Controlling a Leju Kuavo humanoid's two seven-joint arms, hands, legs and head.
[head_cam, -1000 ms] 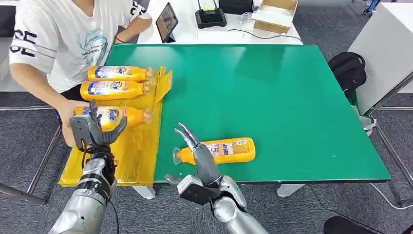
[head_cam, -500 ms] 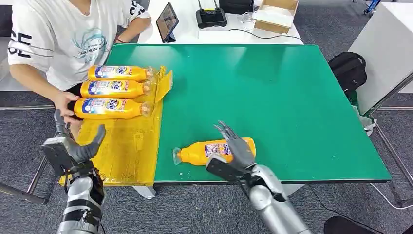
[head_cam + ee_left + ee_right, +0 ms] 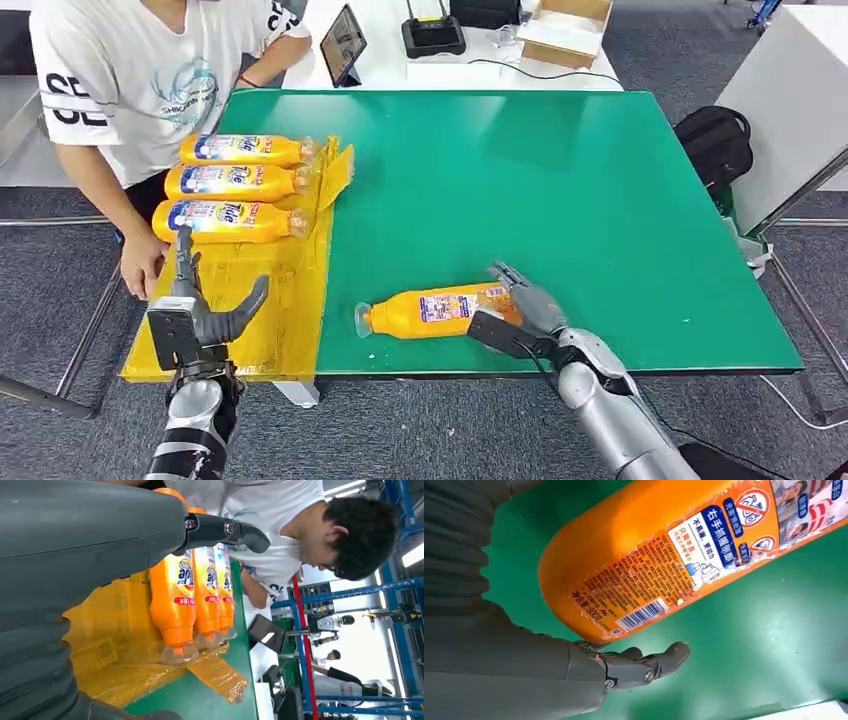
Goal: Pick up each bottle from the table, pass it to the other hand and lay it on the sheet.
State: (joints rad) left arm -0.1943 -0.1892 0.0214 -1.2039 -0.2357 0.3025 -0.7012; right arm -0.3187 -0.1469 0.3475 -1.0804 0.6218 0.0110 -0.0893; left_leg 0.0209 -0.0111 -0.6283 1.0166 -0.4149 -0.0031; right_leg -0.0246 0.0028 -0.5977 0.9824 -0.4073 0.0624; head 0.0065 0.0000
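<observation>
Green table [image 3: 560,190], Tide-labelled bottle [image 3: 440,310] at right hand [image 3: 520,315], grasp unclear, left hand [image 3: 200,315] spread empty

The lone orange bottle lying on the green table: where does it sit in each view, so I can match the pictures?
Head view: the lone orange bottle lies on its side near the table's front edge, cap toward the yellow sheet, base at the right robot hand.
Left wrist view: not in it; three other bottles lie on the sheet.
Right wrist view: its base and barcode label loom large above the hand's fingers.
Shared landmark: the green table.
</observation>
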